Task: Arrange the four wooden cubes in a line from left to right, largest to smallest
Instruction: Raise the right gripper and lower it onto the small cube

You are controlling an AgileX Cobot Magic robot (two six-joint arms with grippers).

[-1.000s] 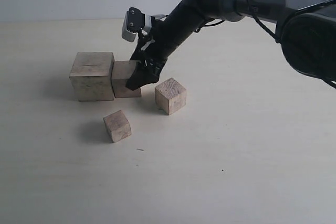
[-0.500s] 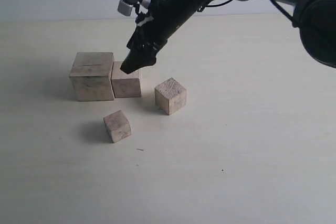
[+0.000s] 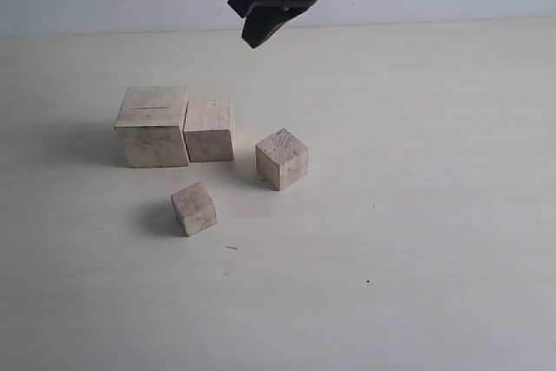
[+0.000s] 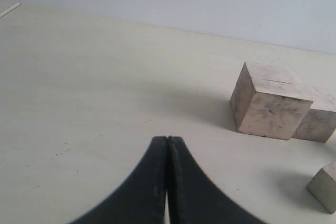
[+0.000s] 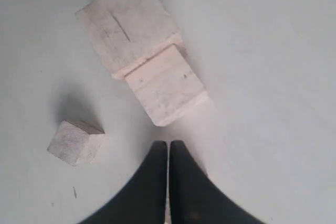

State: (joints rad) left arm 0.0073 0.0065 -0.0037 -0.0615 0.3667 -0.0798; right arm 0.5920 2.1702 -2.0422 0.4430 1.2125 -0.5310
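Largest cube [image 3: 153, 126] and second cube [image 3: 209, 130]: placed, touching. Right gripper [image 3: 257, 34]: clenched, empty. Next I open over third cube [image 3: 282, 159].

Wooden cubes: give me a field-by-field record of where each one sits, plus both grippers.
largest cube: left end of the row, slit line on its top face
second cube: touching the largest cube, on its right in the exterior view
third cube: apart, further right and nearer the camera, turned askew
smallest cube: alone in front of the pair, out of line
right gripper: shut, empty, raised above the cubes
left gripper: shut, empty
row status: two cubes lined up, two not yet
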